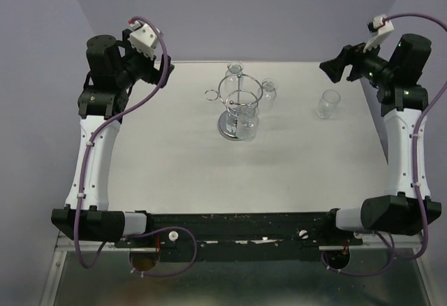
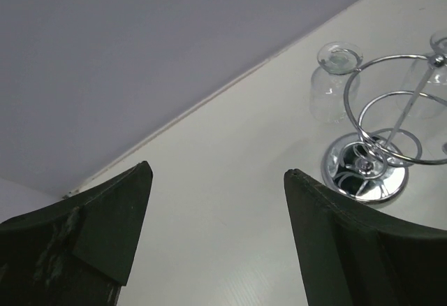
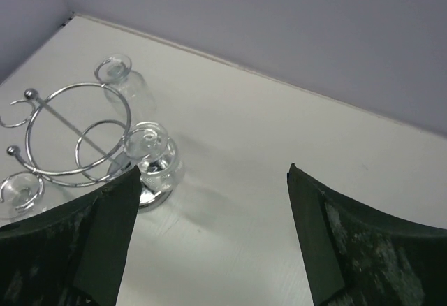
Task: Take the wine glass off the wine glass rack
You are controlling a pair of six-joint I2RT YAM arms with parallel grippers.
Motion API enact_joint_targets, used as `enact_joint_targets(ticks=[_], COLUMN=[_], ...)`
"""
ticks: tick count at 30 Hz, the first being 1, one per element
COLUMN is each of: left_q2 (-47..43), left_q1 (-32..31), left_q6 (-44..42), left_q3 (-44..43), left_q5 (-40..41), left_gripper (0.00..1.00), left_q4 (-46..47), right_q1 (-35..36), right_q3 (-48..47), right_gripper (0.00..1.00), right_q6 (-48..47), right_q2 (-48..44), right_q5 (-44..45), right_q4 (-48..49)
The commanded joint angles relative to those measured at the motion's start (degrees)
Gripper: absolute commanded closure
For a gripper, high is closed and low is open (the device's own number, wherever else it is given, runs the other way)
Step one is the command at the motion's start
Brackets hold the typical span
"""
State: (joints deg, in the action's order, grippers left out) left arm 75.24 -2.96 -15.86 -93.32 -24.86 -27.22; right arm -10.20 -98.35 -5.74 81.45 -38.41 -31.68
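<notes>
Here, white table [image 1: 174, 163], lavender walls [image 1: 244, 12], chrome wine glass rack [image 1: 228, 126]

light: bright, even | shadows: soft | glare: wine glass rack [image 2: 363, 173] chrome

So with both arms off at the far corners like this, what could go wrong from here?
1. The wine glass stands alone on the table close to the right fingers; a careless sweep of that arm could tip it.
2. Three more glasses hang tightly around the wine glass rack; reaching for one might bump a neighbour or rock the stand.
3. Clear glass against the pale surface is hard to locate.
</notes>
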Motion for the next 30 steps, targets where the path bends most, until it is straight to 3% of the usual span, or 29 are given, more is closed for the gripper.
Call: enact_joint_targets(ticks=[1,4,8,13,21,30], left_q2=[-2.6,-8.7,-14.2,-17.1,-12.8,-6.9], left_q1=[-1.8,-4.5,-5.3,-9.9,-20.8,-26.5], left_q6=[-1.2,-5.1,-0.8,4.6,3.6,3.8], left_q3=[6.2,16.4,29.0,42.0,48.1,47.1], left_q5=[-10.5,-17.6,-24.7,-25.4,-22.1,-18.2], left_gripper=[0.08,0.08,0.05,0.04,0.03,0.03], left_q4=[-1.0,1.4,9.5,25.5,39.7,43.7], right_q1=[0.1,1.2,2.4,2.5,2.5,2.5], right_q3=[13.4,18.7,18.3,19.0,21.3,24.1], right_gripper=[0.08,0.09,0.09,0.09,0.09,0.1], right_q6=[4.4,0.9,-3.7,-10.6,-11.1,-6.0], right_q2=[-9.4,-14.5,-17.2,-20.5,-24.4,-25.8], right_q5=[-8.2,-9.2,-6.1,-2.4,-2.4,-1.7], right_q4=[15.1,15.5,7.4,-1.2,-6.1,-4.4])
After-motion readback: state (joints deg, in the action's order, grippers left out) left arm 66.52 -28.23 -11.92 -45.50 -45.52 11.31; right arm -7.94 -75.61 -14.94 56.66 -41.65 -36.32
